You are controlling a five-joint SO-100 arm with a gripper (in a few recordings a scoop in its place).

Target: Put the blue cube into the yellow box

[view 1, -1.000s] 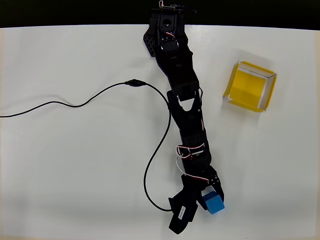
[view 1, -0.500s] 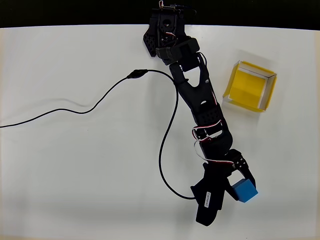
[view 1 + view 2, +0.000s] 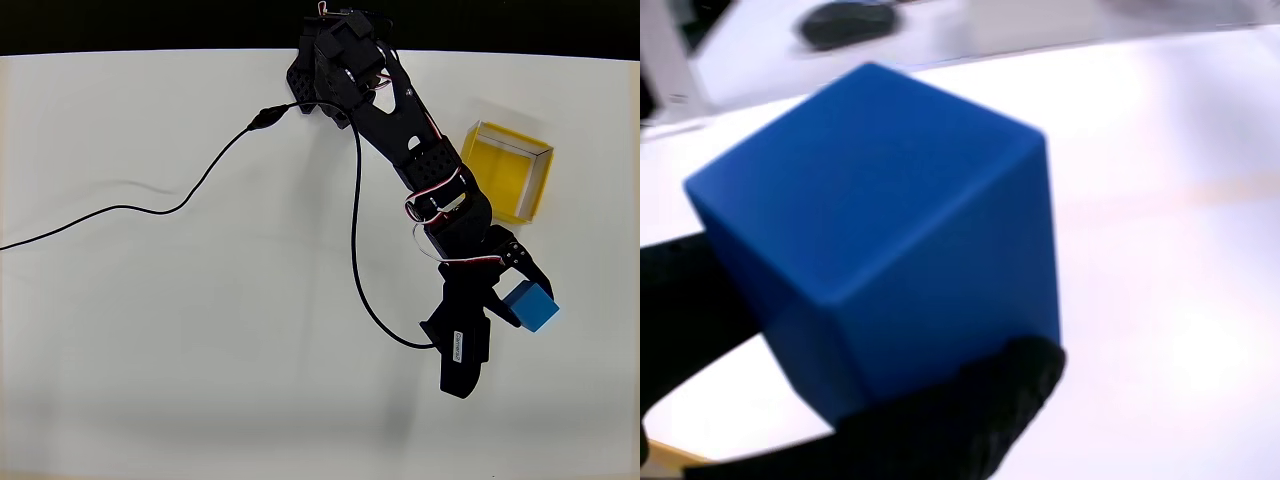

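Observation:
The blue cube (image 3: 531, 306) hangs above the white table at the lower right of the overhead view, with my black gripper (image 3: 518, 304) shut on it. In the wrist view the blue cube (image 3: 885, 230) looms large and tilted, with black fingers (image 3: 980, 400) pressed against its left and lower faces. The yellow box (image 3: 500, 172), an open-topped tray with pale rims, sits on the table at the upper right, up and slightly left of the cube. My arm's wrist partly overlaps the box's left edge.
A black cable (image 3: 180, 200) snakes from the left edge across the table (image 3: 150, 340) to the arm, looping down beside the gripper. The arm's base (image 3: 335, 50) stands at the table's far edge.
The arm has swung to the right and up with the blue cube held, bringing it from the lower middle towards the yellow box. The cable has followed the arm.

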